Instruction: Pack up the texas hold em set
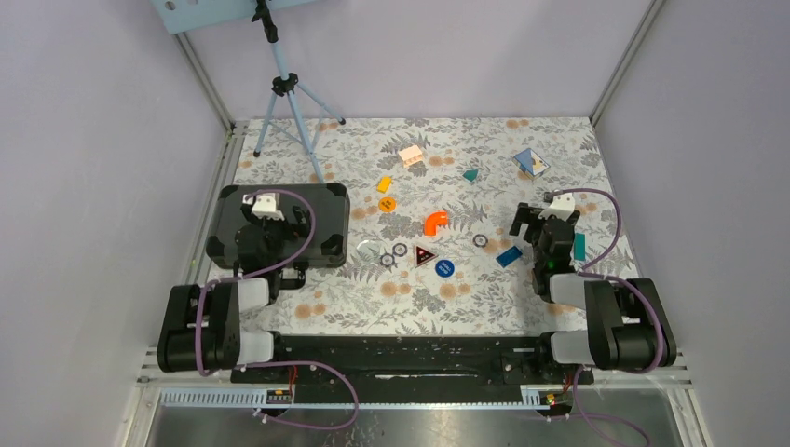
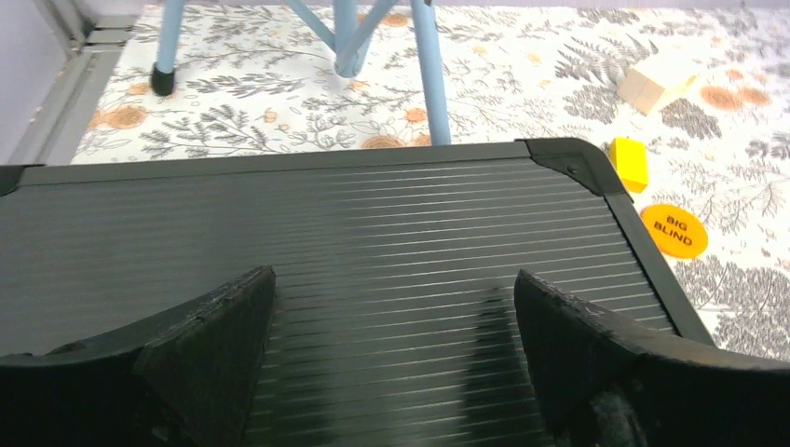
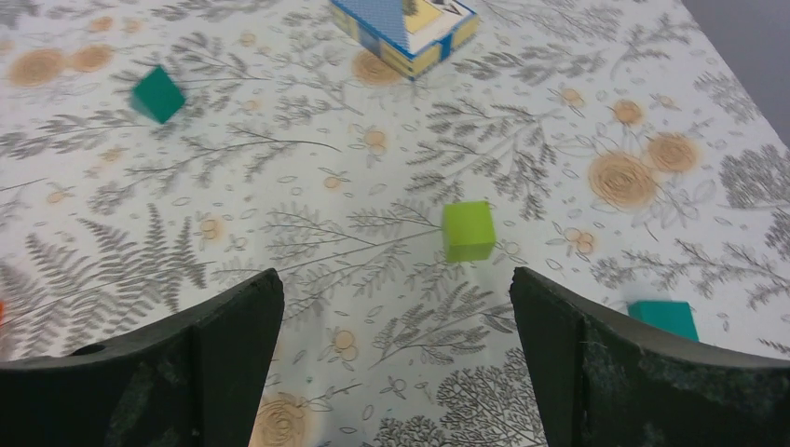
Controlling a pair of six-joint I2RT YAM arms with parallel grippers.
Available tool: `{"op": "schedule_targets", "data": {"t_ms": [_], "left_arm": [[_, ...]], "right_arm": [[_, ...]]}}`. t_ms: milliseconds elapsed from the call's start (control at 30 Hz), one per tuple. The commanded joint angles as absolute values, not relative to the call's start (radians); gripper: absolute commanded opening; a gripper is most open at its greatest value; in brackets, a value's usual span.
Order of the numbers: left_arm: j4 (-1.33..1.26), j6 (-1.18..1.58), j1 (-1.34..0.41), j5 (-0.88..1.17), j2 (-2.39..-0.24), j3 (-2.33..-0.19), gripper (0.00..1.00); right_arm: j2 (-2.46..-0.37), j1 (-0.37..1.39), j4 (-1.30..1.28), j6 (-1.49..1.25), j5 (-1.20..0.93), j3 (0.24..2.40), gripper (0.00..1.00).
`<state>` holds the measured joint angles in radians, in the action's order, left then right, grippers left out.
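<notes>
The texas hold em set's black ribbed case (image 1: pixel 321 223) lies shut at the left of the table, its lid (image 2: pixel 373 233) filling the left wrist view. My left gripper (image 2: pixel 396 279) hovers open just above that lid, also seen as the left gripper (image 1: pixel 276 216) from the top. An orange "BIG BLIND" disc (image 2: pixel 674 230) lies right of the case, the same disc (image 1: pixel 388 204) in the top view. A blue disc (image 1: pixel 444 268) and a dark triangular piece (image 1: pixel 425 256) lie mid-table. My right gripper (image 3: pixel 396 279) stands open over bare cloth, the right gripper (image 1: pixel 540 219) at the right.
A blue tripod (image 1: pixel 284 93) stands behind the case. An orange curved block (image 1: pixel 434 223), teal blocks (image 1: pixel 508 256), a yellow block (image 2: pixel 630 163), a green cube (image 3: pixel 468 230), a pale block (image 1: pixel 411 155) and a blue-and-white box (image 3: pixel 402 28) are scattered about. Small rings (image 1: pixel 401 250) lie nearby.
</notes>
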<state>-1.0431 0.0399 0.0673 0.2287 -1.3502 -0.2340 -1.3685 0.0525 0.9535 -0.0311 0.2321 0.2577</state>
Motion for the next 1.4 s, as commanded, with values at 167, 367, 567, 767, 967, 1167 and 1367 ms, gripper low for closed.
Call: {"op": "schedule_targets", "data": {"t_ms": [167, 367, 567, 767, 967, 1167, 1367], "left_arm": [[-0.538, 0.381, 0.054, -0.151, -0.987, -0.397, 0.99], [0.158, 0.616, 0.058, -0.248, -1.059, -0.789, 0.99], [0.389, 0.639, 0.079, -0.187, -1.095, -0.902, 0.99], [0.483, 0.618, 0.137, -0.209, -1.025, -0.899, 0.99], [0.424, 0.51, 0.298, 0.038, -1.08, -0.908, 0.99], [0.429, 0.447, 0.373, 0.007, -1.166, -1.013, 0.99], [0.411, 0.382, 0.384, -0.073, -1.303, -1.104, 0.99]], "right_arm": [[-1.006, 0.069, 0.606, -0.212, 0.316, 0.331, 0.99], [-0.892, 0.069, 0.282, -0.422, 0.304, 0.462, 0.98], [-0.94, 0.067, 0.006, -0.411, 0.226, 0.637, 0.98], [-0.903, 0.067, -0.053, -0.395, 0.087, 0.658, 0.98], [-0.952, 0.068, -0.14, -0.436, -0.062, 0.711, 0.99], [-0.973, 0.069, -0.14, -0.482, -0.103, 0.706, 0.99], [-1.011, 0.069, -0.14, -0.502, -0.137, 0.703, 0.99]]}}
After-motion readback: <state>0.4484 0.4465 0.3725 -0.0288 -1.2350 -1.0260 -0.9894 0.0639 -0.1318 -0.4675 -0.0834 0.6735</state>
